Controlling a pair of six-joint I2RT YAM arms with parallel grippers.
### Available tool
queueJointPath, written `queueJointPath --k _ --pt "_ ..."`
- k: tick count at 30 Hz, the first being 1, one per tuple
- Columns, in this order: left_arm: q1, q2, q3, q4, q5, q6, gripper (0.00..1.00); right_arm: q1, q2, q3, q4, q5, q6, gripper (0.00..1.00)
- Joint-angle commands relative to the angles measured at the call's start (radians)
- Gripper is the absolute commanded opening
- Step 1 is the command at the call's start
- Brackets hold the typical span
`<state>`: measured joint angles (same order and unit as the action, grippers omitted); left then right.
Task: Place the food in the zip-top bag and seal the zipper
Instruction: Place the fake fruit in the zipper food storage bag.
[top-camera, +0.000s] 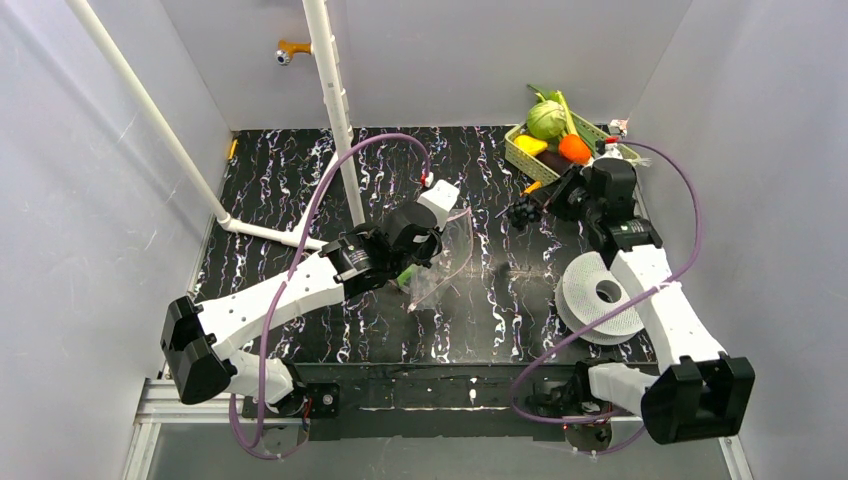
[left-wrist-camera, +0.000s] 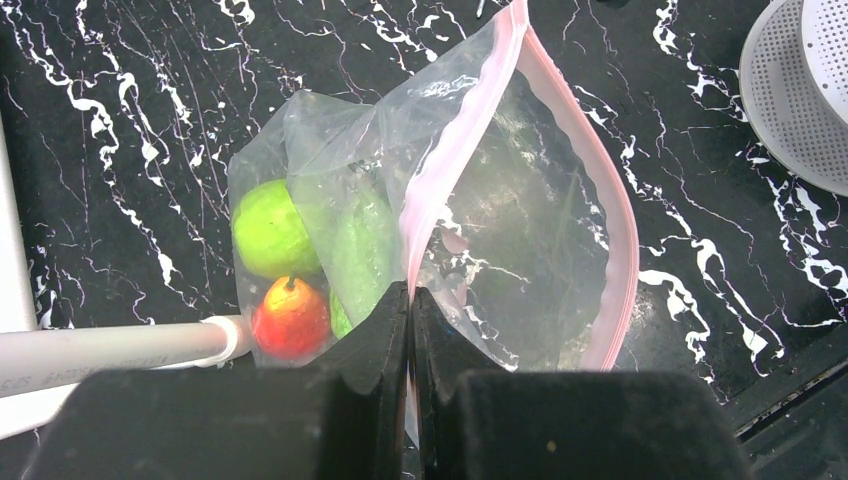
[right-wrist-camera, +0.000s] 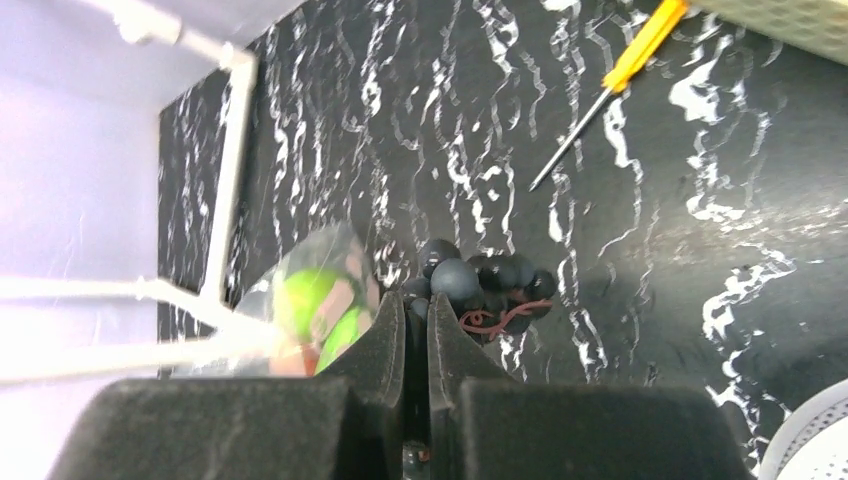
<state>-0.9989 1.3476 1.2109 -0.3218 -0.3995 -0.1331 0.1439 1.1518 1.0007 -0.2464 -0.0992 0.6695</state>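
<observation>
Mid-table, the limp, slippery zip-top bag (left-wrist-camera: 520, 210) is pinched by its stiffer pink zipper (left-wrist-camera: 452, 160) in the closed left gripper (left-wrist-camera: 411, 292), while the light grape bunch (right-wrist-camera: 482, 280) is nipped, apparently, in the closed right gripper (right-wrist-camera: 415, 302).

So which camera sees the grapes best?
The right wrist view: the grapes sit big and sharp at the tips of the right hand. The top view shows only a small dark clump. The left wrist view misses them.

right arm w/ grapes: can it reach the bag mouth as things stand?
Probably yes. The left gripper pinches the zipper, holding the zip-top bag open, and only bare table lies between it and the right gripper with the grape bunch.
</observation>
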Motion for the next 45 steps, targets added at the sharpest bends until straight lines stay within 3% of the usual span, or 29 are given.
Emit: queueJointPath --k 1,11,19,27,37,38,41,45 --pt "-0.006 -0.001 0.037 -0.012 -0.016 -0.006 0.00 0.095 -0.135 -0.035 -0.069 -0.164 -0.061 0.01" --pt "-0.006 -0.016 0.034 -0.010 -0.025 -0.004 0.00 0.256 -0.254 0.057 -0.177 -0.376 -0.113 0.01" --pt "-0.006 -0.022 0.033 -0.006 -0.019 -0.006 0.00 0.414 -0.276 0.177 -0.181 -0.301 -0.121 0.01" --pt "-0.006 -0.030 0.027 -0.002 -0.012 -0.014 0.00 0.438 -0.219 0.118 0.020 -0.255 0.000 0.01" --pt "-0.006 -0.055 0.019 0.009 -0.026 -0.003 0.00 0.485 -0.108 0.124 -0.032 -0.108 -0.048 0.01" --pt "-0.006 -0.057 0.017 0.012 -0.029 0.000 0.00 0.487 -0.093 0.132 -0.045 -0.115 -0.055 0.07" --pt "-0.006 -0.057 0.019 0.010 -0.031 0.002 0.00 0.499 -0.053 0.162 -0.098 -0.120 -0.088 0.44" --pt "-0.006 -0.058 0.017 0.013 -0.028 0.001 0.00 0.514 -0.037 0.171 -0.116 -0.111 -0.099 0.66"
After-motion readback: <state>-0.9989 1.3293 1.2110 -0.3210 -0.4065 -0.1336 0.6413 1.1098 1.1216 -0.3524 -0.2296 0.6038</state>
